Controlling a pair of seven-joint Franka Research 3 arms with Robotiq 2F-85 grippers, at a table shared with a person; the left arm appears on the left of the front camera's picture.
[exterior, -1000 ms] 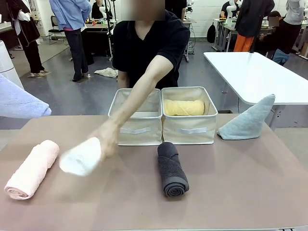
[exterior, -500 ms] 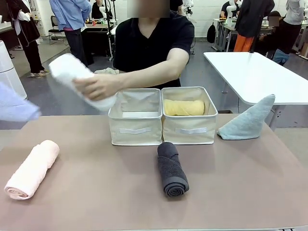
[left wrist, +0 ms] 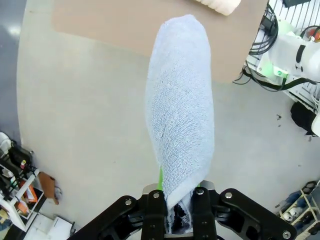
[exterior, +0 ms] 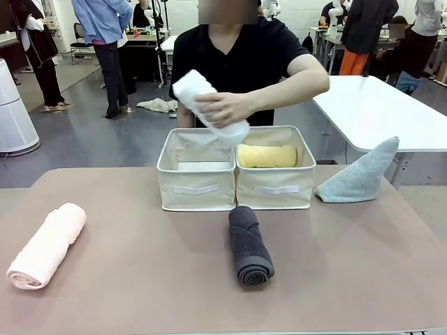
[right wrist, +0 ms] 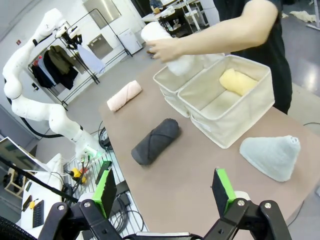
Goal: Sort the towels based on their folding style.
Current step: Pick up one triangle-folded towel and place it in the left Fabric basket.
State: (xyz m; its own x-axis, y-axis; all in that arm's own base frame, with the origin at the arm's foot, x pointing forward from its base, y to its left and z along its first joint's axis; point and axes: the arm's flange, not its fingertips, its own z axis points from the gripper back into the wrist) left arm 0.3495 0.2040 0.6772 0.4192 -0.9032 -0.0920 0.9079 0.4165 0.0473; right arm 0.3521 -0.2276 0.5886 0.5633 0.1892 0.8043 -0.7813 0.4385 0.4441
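Hand holds white towel (rolled) — left gripper seemingly pinches blue towel.

We see bright, even light from overhead, leaving only faint soft shadows beside the grey roll on the table; the white roll looks slightly smeared; both wrist views bow outward at their edges.

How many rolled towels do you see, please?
4: pink roll at left; dark grey roll before the bins; yellow roll in right bin; white roll in person's hand.
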